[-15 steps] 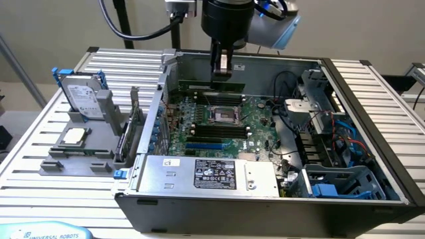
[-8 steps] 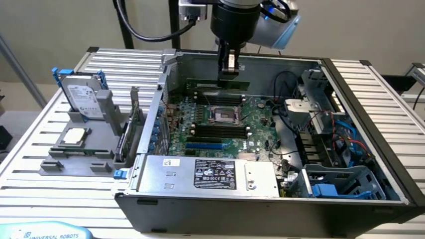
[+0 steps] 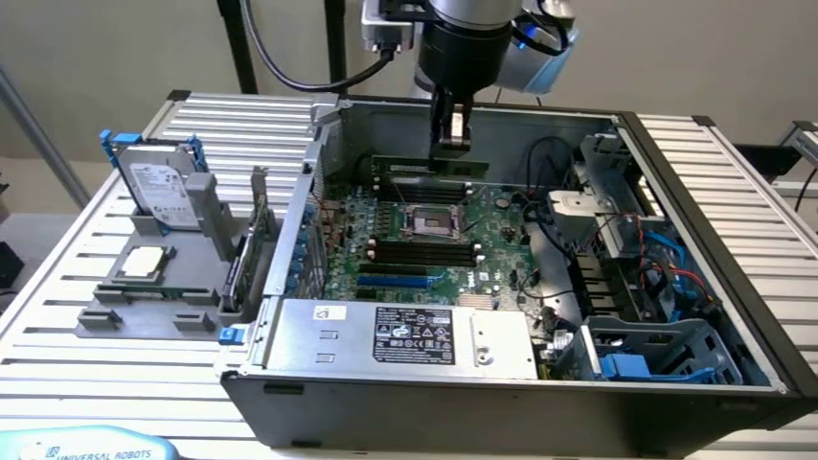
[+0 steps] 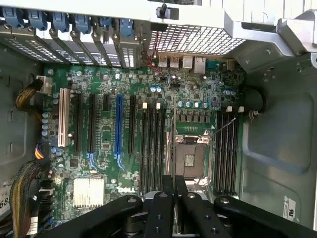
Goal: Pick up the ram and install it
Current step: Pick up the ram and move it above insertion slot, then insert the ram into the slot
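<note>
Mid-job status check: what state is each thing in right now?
ram: gripped, level, above the motherboard.
gripper: jaws shut on the ram.
CPU socket: empty.
memory slots: empty.
computer case: open, side panel off.
hard drive: upright in its holder outside the case.

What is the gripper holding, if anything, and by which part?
The gripper holds the ram by its upper long edge, near the middle.

Long thin green ram (image 3: 412,165), held level aloft.
</note>
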Controlling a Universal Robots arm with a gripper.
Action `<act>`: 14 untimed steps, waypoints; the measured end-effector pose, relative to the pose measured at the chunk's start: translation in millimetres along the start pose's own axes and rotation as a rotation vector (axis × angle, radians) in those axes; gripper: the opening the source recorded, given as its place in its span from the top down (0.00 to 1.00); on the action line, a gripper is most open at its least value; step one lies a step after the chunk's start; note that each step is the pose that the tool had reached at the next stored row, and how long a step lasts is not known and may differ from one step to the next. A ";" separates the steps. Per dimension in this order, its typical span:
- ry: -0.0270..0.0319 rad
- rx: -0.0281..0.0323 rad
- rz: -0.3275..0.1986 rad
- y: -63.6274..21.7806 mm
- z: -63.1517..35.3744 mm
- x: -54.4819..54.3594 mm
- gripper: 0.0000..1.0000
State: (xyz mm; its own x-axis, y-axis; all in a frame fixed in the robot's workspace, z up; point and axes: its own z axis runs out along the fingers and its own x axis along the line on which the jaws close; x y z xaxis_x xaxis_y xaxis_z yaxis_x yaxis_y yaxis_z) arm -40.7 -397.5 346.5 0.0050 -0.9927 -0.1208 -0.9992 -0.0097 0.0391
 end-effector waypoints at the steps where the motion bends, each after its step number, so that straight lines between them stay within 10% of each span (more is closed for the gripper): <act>1: -0.0001 0.0005 0.004 -1.5 1.4 0.1 0.87; 14: 0.0014 0.0009 0.006 -2.4 2.9 0.2 0.87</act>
State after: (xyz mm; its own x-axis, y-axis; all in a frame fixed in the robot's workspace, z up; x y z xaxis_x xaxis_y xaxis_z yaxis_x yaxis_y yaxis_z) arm -38.5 -397.3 343.6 -0.0008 -0.9929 -0.1192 -0.9992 -0.0038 0.0389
